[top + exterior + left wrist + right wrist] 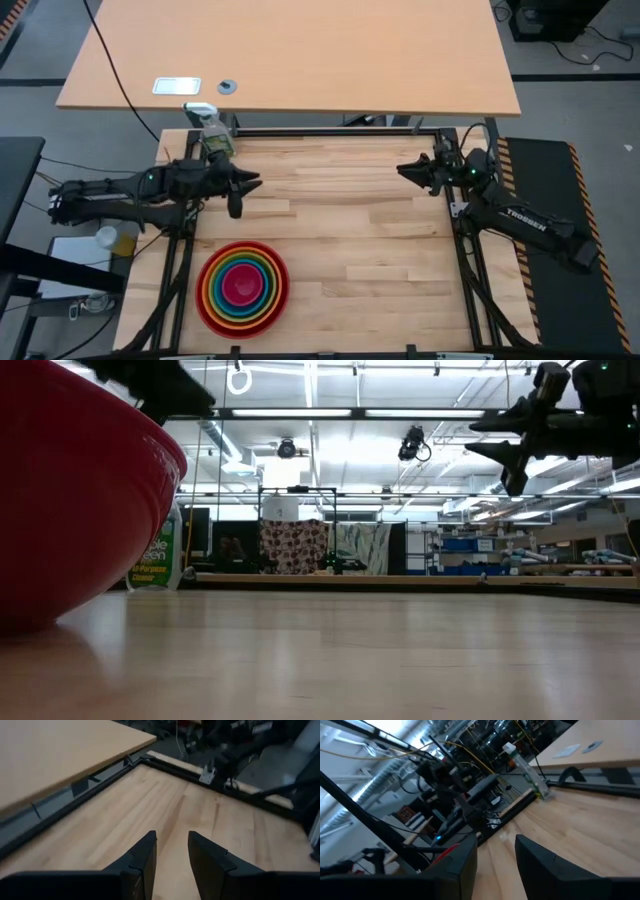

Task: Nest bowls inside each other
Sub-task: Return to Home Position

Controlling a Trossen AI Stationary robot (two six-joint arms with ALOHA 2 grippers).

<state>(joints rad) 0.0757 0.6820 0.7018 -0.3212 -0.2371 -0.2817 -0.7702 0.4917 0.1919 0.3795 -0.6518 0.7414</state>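
Red bowl [70,500] fills left of low view (nested bowls [241,286] hidden); left gripper [172,836], right gripper [495,841] ajar, empty.

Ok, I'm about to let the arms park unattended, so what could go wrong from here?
The left end effector, open, hangs close to the spray bottle at a corner of the table; a swing as that arm retracts might tip it. The nested bowls sit near the table's edge, the red bowl outermost, so a low sweep could nudge them off. The right end effector, open, is well clear.
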